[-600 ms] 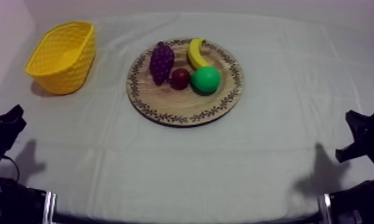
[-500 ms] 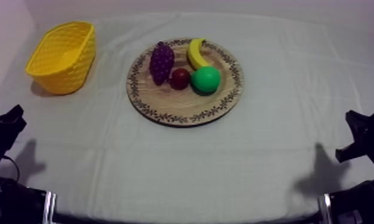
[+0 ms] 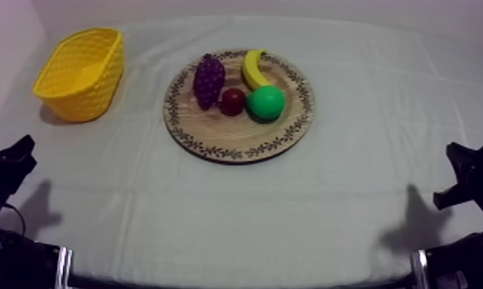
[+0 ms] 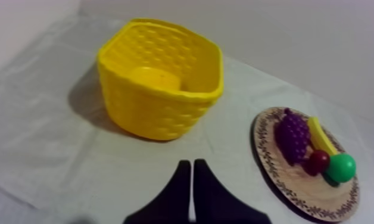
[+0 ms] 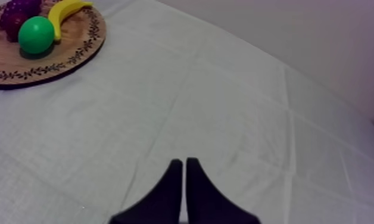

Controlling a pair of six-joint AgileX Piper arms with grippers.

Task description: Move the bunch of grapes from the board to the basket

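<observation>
The purple bunch of grapes (image 3: 208,78) lies on the left part of the round wooden board (image 3: 229,134), with a small red fruit (image 3: 231,101) beside it. The yellow basket (image 3: 81,71) stands at the table's far left; it holds nothing. My left gripper (image 3: 14,157) hovers at the left edge, far from the board. Its fingers lie together as a narrow wedge, shut on nothing, pointing between the basket (image 4: 159,86) and the grapes (image 4: 292,136). My right gripper (image 5: 184,170), shut too, hovers at the right edge (image 3: 464,173) over bare cloth.
A banana (image 3: 253,68) and a round green fruit (image 3: 266,102) also lie on the board, right of the grapes. Bare cloth stretches between the board and both grippers.
My left gripper has shifted very slightly. Nothing else has moved.
</observation>
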